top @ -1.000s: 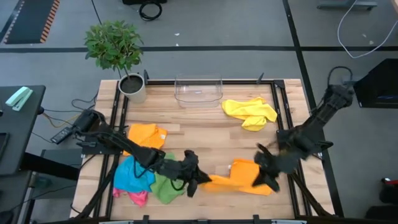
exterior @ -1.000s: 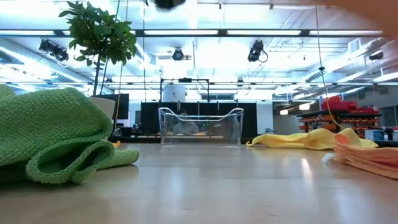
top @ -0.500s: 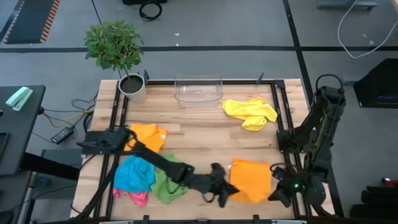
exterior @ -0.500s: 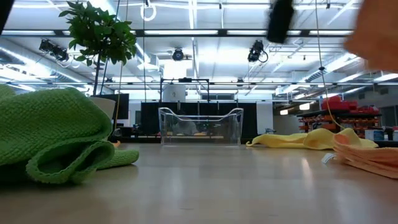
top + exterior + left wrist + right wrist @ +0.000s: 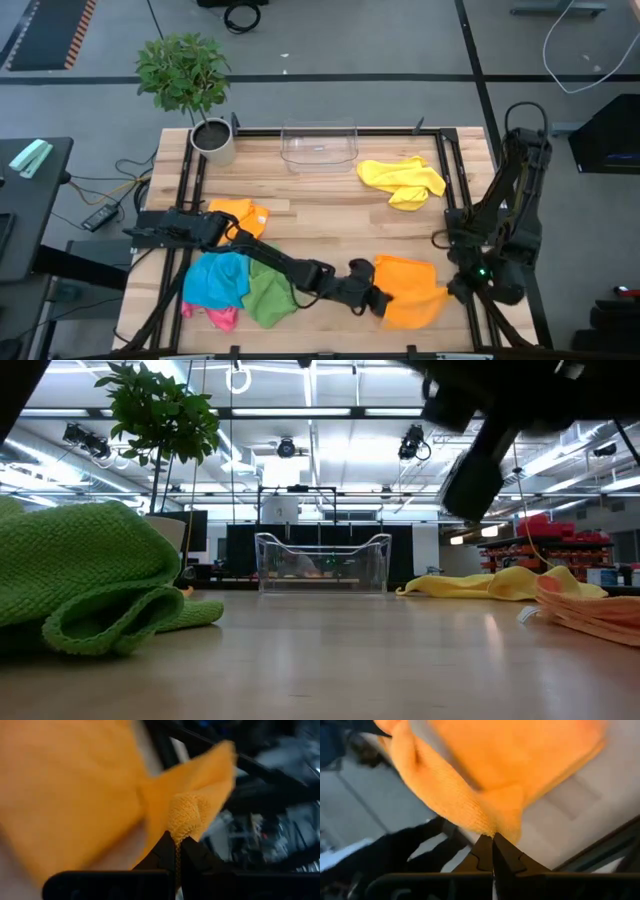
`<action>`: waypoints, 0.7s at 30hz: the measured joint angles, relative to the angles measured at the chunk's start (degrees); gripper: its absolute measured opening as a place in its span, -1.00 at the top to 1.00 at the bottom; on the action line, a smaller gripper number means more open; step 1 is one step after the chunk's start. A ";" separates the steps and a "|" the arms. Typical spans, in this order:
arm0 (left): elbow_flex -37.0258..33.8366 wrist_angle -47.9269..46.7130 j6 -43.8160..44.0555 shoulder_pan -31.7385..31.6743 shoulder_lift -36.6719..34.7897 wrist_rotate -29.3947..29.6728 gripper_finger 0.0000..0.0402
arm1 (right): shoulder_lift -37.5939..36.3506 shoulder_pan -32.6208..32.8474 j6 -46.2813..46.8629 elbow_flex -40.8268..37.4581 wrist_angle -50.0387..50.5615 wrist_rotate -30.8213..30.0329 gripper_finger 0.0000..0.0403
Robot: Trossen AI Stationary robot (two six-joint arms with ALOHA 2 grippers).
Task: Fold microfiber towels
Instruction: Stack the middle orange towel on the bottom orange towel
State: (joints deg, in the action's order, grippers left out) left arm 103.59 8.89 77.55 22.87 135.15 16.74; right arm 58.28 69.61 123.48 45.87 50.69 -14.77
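An orange towel (image 5: 412,290) lies near the table's front right, between my two grippers. My left gripper (image 5: 378,300) is shut on its left side, and my right gripper (image 5: 452,290) is shut on its right side. The low view shows layered orange cloth (image 5: 590,612) resting on the tabletop. Loose on the table lie another orange towel (image 5: 238,217), a blue one (image 5: 215,280), a green one (image 5: 268,300) and a pink one (image 5: 220,318) at the left. A crumpled yellow one (image 5: 400,180) lies at the far right. My left gripper pinches a bunched bit of the orange towel's edge (image 5: 182,817) between its two fingers, coming nearly level from the table's left. The cloth spreads away beyond the fingertips. My right gripper pinches a folded edge of the same towel (image 5: 492,822) between its fingertips, slanting down from the table's right. The cloth rises away from the fingers in a thick fold.
A clear plastic bin (image 5: 320,145) stands at the far edge, and a potted plant (image 5: 185,75) stands at the far left corner. Black frame rails (image 5: 455,200) run along the table's sides. Bare wood (image 5: 330,225) lies in the middle.
My left gripper has gone toward the table's right edge and sunk, rolling as it went. It carries the orange towel's left end over toward the right end. The towel, stretched wide before, is now folded over and about half as wide. My right gripper has drawn back toward the right edge and turned.
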 joint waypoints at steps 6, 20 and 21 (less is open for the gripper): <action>0.00 -5.22 1.01 -3.05 0.01 0.32 0.95 | -2.63 -6.85 -1.92 -1.74 5.49 5.48 0.99; 0.00 -13.73 -2.82 -7.46 0.01 -1.68 0.83 | -2.65 -20.08 -9.68 -12.94 -3.35 14.85 0.99; 0.00 -13.77 -3.61 -7.81 0.01 -1.66 0.80 | -2.64 -20.39 -10.15 -13.19 -3.26 15.29 0.99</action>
State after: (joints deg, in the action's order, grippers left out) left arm 103.59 -4.88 73.94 15.06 135.15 15.08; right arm 55.65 49.22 113.33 32.67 47.43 0.52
